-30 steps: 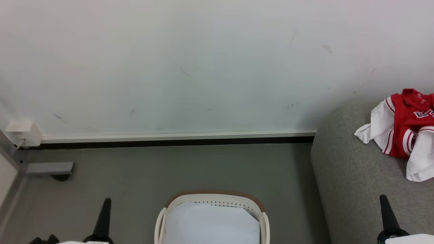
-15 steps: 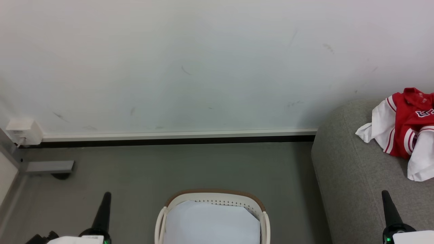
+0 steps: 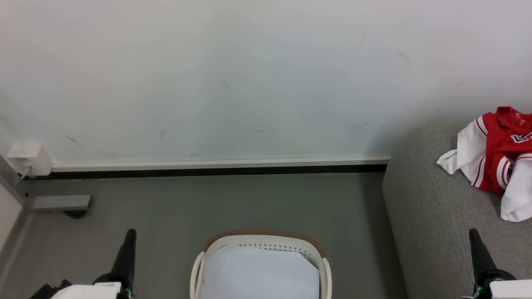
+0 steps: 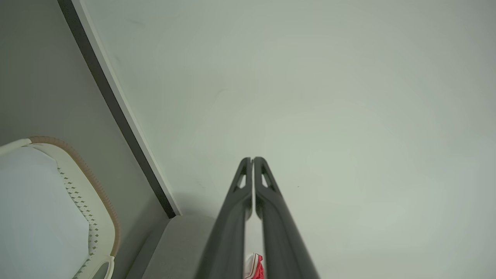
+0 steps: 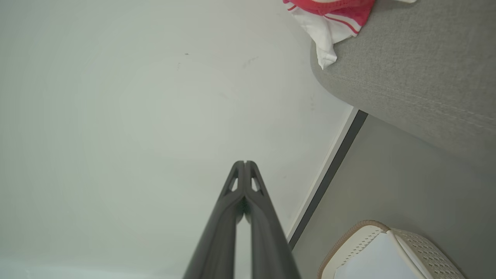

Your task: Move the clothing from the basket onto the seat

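Note:
A red garment with white red-striped sleeves and dark lettering (image 3: 501,160) lies on the grey sofa seat (image 3: 432,224) at the right; it also shows in the right wrist view (image 5: 329,15). The cream basket with a brown rim (image 3: 262,243) stands on the floor at the bottom centre, holding a flat white sheet (image 3: 259,274). The second red garment is out of view. My left gripper (image 3: 129,234) is shut and empty, left of the basket. My right gripper (image 3: 474,234) is shut and empty over the sofa's front. Their tips meet in the wrist views (image 4: 252,159) (image 5: 245,162).
A pale wall with a white and black skirting strip (image 3: 216,166) runs behind the basket. A white socket box (image 3: 29,160) and a grey metal foot (image 3: 60,203) stand at the left. Grey floor (image 3: 232,203) lies open between the wall, basket and sofa.
Both grippers have come a little further up into the head view, with pale wrist parts now showing at the bottom corners. The basket and the garment have stayed put.

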Robot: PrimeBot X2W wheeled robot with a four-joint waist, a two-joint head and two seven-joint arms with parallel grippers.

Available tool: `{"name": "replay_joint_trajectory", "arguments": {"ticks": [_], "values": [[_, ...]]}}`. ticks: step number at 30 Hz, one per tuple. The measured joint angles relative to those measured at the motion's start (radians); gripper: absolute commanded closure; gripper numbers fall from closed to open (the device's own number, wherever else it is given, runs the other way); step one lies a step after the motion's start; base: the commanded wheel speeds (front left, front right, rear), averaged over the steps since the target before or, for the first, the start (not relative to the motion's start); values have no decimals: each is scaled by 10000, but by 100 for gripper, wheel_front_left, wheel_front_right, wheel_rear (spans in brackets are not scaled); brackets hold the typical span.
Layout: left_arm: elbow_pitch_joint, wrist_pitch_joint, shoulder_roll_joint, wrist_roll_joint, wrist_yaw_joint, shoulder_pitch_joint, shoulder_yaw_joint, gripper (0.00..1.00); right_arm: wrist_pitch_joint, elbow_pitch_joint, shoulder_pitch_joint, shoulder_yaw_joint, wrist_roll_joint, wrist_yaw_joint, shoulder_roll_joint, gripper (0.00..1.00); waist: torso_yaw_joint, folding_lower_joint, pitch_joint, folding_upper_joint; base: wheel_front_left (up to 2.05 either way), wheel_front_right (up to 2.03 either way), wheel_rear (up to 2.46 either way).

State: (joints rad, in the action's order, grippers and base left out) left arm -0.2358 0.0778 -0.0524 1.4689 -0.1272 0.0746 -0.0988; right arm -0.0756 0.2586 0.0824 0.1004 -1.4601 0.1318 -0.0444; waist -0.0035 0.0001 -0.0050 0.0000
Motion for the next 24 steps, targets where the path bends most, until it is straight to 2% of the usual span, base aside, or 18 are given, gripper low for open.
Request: {"name": "replay_joint_trajectory", "arguments": {"ticks": [24], "values": [[-104,364,35,1358,-2,316,-155,100,-387,-111,198,121,-1519,0,-15,100,35,0,81,0,0,0,0]]}}
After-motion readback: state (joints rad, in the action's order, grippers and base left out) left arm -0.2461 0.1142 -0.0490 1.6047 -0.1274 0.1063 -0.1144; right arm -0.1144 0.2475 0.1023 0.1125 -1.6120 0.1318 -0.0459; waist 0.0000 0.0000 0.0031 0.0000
